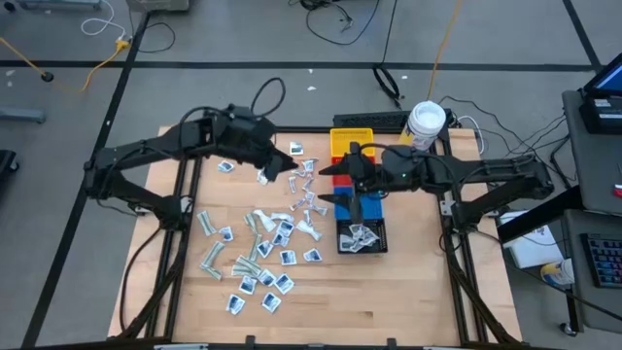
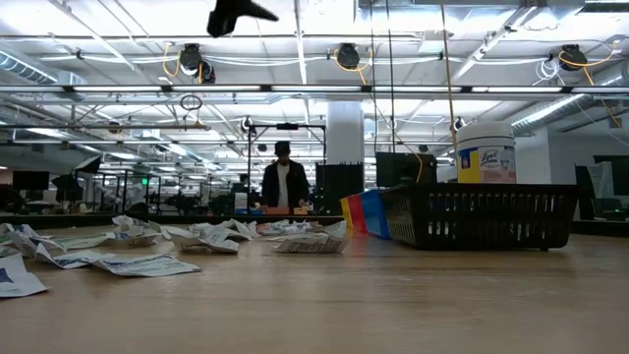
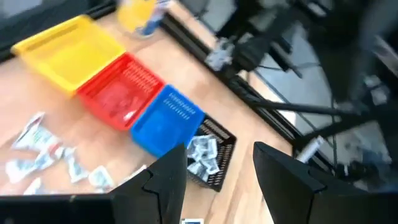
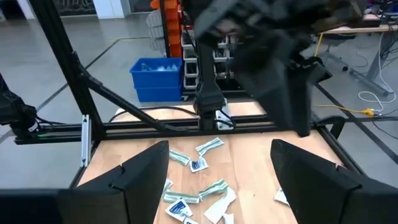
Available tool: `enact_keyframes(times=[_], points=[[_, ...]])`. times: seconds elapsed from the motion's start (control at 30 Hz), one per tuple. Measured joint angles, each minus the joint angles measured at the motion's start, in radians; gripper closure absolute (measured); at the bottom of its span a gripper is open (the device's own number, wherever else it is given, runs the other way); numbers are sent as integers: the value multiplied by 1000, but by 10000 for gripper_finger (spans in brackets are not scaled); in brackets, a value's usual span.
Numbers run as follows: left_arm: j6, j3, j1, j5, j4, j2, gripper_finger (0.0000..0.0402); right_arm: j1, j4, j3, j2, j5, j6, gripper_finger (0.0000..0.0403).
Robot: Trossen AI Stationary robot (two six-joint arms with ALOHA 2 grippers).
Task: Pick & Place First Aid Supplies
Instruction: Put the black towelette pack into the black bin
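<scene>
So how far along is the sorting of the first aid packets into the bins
Early on. Done: a few white packets lie in the black mesh bin. In hand: seemingly nothing; the right gripper hangs open over the bins, and the left gripper is part open with no packet visible. Left: most of the small white and pale green packets on the wooden table.

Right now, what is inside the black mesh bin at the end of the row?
The black mesh bin holds several white packets with blue marks, clustered in a pile. Whatever lies beneath that pile is covered, and the low view shows only the bin's wall.
</scene>
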Motion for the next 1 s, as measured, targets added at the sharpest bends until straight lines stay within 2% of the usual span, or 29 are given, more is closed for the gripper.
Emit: enact_keyframes(times=[0.13,0.33,0.63,0.87,1.0], points=[[-78,28,90,-43,-139,6,213,0,16,0,0,-1,-29,124],[-105,117,221,-106,-391,58,213,0,51,0,0,-4,-81,124],[-131,226,385,-109,-727,196,213,-6,61,0,0,-74,-115,124],[-125,238,397,-68,-782,286,213,-7,60,0,0,-82,-134,124],[-112,238,392,-77,-786,313,213,-7,60,0,-1,-82,-134,124]])
